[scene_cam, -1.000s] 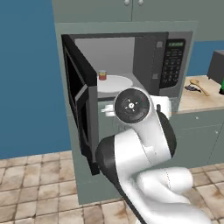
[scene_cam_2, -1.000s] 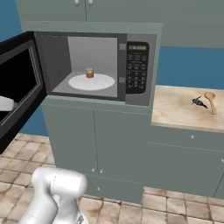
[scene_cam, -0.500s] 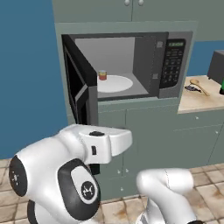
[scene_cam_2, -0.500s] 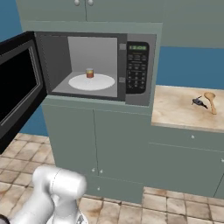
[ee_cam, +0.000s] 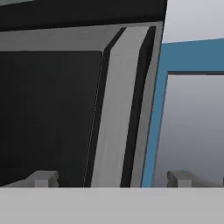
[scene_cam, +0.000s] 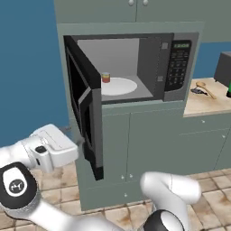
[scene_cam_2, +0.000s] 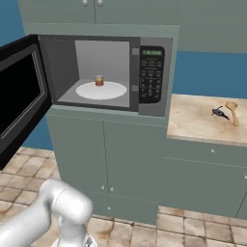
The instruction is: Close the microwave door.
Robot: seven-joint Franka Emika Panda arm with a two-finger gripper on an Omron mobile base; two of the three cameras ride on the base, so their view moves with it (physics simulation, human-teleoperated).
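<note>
White rounded arm links – black joint caps, small white emblem.

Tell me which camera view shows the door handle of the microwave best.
The hand view: the grey handle bar stands close and large on the microwave door. The left base view shows the door edge-on; the right base view shows its inner side.

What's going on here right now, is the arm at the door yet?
The microwave door stands wide open, swung out to the left of the microwave. Inside, a small cup sits on the white turntable plate. The arm has swung low to the left, with the hand right up at the door's outer face, the handle bar between its fingertips. Contact can't be confirmed from these views. The door isn't closed yet.
</note>
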